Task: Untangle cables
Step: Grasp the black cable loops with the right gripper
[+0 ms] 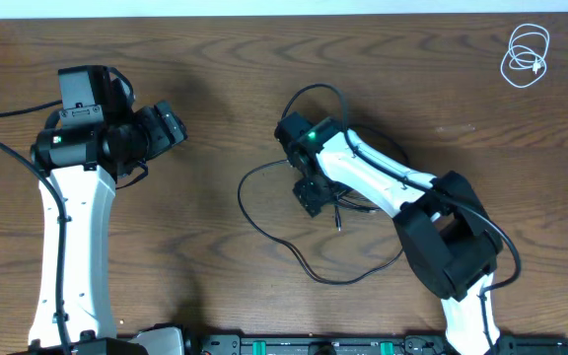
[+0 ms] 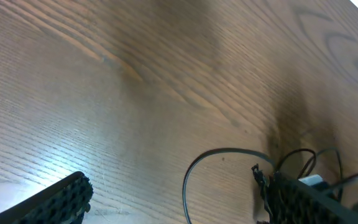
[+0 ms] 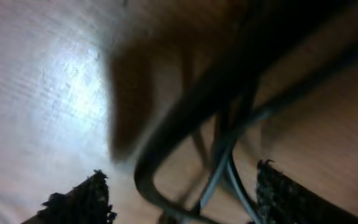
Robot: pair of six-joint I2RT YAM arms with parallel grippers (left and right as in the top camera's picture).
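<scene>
Wood-grain table (image 1: 215, 59) filled the overhead view. The white cable (image 1: 526, 54) lay coiled in small loops at the far right corner. It was well apart from the black cable (image 1: 343, 280), which sprawled in wide loops around the middle, partly under the right arm. The right hand (image 1: 316, 200) sat low over the spot where those loops crossed. The left hand (image 1: 171, 126) hung to the left, clear of both cords.

From the left wrist, the left hand (image 2: 173, 202) stood released, its fingers (image 2: 55, 199) wide with nothing between them. A black loop lay on the table beyond.

From the right wrist, the right hand (image 3: 179, 193) looked released too. Its fingers (image 3: 79, 199) were parted either side of several blurred black strands, none pinched.

To do this step well, the right hand would probably need to close on one strand only, away from the crossing. Drawing it slowly toward bare table should keep a loop from tightening into a knot.
</scene>
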